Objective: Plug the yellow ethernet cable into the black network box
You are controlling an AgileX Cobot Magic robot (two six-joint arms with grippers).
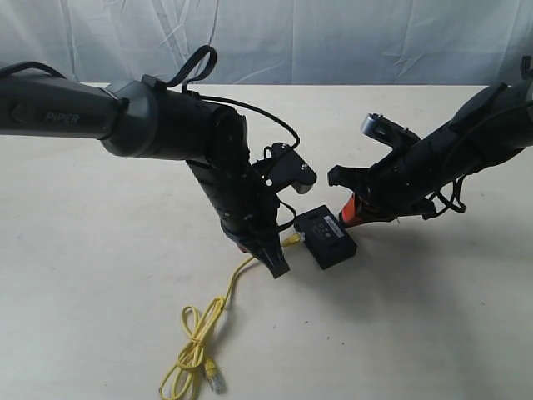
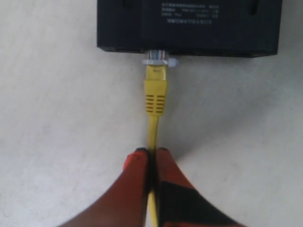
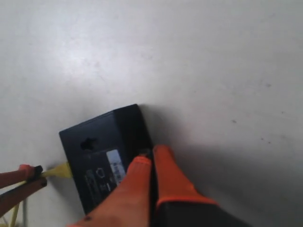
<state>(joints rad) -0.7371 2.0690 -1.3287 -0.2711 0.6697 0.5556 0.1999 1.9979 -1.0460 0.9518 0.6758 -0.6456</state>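
While left end effector point(image 2: 150, 154) clamps yellow ethernet cable point(image 2: 155, 96) | plug points lengthwise into black network box point(image 2: 118, 26) | right end effector point(image 3: 152, 154) together

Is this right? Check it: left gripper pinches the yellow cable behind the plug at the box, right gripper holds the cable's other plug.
Not the right gripper: the exterior view shows the other plug lying loose on the table; the right gripper is shut at the black network box. The rest stands.
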